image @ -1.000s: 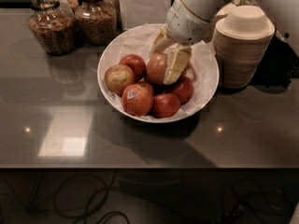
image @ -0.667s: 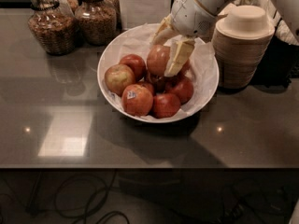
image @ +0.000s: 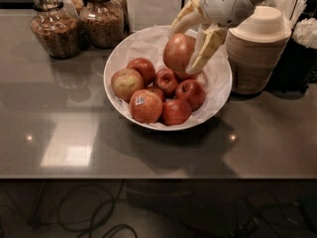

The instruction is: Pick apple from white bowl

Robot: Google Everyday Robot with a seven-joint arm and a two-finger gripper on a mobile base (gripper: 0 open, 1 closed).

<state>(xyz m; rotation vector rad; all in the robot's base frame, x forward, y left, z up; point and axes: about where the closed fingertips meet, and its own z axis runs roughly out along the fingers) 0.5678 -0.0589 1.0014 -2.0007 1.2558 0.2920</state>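
Grasp looks made: the gripper [image: 184, 51], over the rear of the white bowl [image: 107, 81], is clamped on the apple [image: 177, 49], which hangs just above the remaining fruit [image: 146, 105], so what seems left is carrying it clear of the rim

Glossy grey countertop [image: 148, 152] fills the frame, light patch [image: 67, 155] reflected lower left. Cables [image: 94, 217] trail on the dim floor [image: 163, 222] below; gripper [image: 181, 52] hangs upper centre.
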